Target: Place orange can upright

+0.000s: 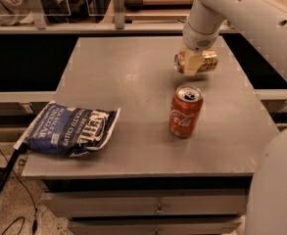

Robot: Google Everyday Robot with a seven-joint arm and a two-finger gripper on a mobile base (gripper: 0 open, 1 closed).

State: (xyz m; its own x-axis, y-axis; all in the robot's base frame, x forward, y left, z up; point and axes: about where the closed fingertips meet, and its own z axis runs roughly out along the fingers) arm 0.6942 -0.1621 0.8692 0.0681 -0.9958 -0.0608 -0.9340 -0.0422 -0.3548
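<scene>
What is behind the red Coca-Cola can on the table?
The orange can, on its side, with the gripper closed around its middle. The gripper covers part of the can; the can is slightly clear of the table.

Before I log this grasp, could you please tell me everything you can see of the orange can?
The orange can is a golden-tan metal drink can with mottled print, on its side, silvery end facing left. The gripper clamps its middle from above, one pale finger across its front. It is over the far right part of the grey table, behind the upright red can and apart from it. It is slightly clear of the table.
</scene>
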